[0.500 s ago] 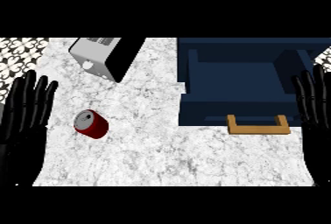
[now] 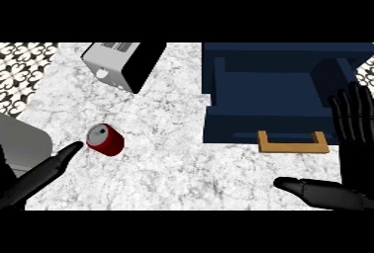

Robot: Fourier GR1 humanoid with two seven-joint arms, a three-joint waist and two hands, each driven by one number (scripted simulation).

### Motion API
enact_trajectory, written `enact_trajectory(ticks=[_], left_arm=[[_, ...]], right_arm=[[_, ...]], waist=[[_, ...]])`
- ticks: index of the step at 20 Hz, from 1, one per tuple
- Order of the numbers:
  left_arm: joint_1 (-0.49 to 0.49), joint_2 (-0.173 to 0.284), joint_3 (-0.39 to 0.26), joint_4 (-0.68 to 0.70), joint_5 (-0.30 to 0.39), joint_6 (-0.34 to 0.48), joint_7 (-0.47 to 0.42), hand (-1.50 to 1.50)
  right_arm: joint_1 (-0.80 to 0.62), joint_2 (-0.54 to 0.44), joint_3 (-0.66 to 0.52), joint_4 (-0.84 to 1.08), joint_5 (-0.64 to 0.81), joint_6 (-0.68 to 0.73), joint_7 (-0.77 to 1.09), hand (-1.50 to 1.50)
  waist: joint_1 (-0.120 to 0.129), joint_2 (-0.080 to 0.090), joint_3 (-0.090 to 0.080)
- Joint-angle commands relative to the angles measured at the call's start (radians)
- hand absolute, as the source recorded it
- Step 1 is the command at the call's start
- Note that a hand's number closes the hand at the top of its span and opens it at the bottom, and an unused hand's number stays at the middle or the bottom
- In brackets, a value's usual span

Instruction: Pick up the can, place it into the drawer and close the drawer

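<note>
The red can stands upright on the marble counter, left of centre, its grey top facing up. My left hand comes in low from the lower left with straight fingers; its tip is just left of the can, almost touching it. The navy drawer stands open at the upper right, with its wooden handle on the near side. My right hand is open at the right edge beside the drawer, fingers up and thumb stretched left below the handle. It holds nothing.
A silver and black appliance stands at the back left, beyond the can. A grey rounded shape, apparently part of my left arm, fills the left edge. A patterned floor shows past the counter's left edge.
My left hand has swung down from fingers-up at the left edge to point at the can. The right hand's thumb has come into view. The can and drawer have not moved.
</note>
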Motion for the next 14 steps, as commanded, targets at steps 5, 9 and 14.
enact_trajectory(ticks=[5,9,14], left_arm=[[0.102,-0.007,-0.248,-0.022,-0.264,0.496,0.307,-1.5],[0.008,-0.007,-0.331,-0.025,-0.54,0.563,0.554,-1.5],[-0.126,-0.007,-0.294,0.118,-0.618,0.555,0.657,-1.5]], right_arm=[[0.051,-0.008,-0.038,0.013,-0.034,0.0,0.081,-1.5],[0.079,-0.012,-0.041,-0.015,-0.038,0.007,0.087,-1.5],[0.051,-0.062,-0.132,-0.03,-0.129,0.046,0.129,-1.5]], waist=[[-0.022,-0.008,0.001],[-0.025,-0.008,0.002],[-0.023,-0.008,-0.001]])
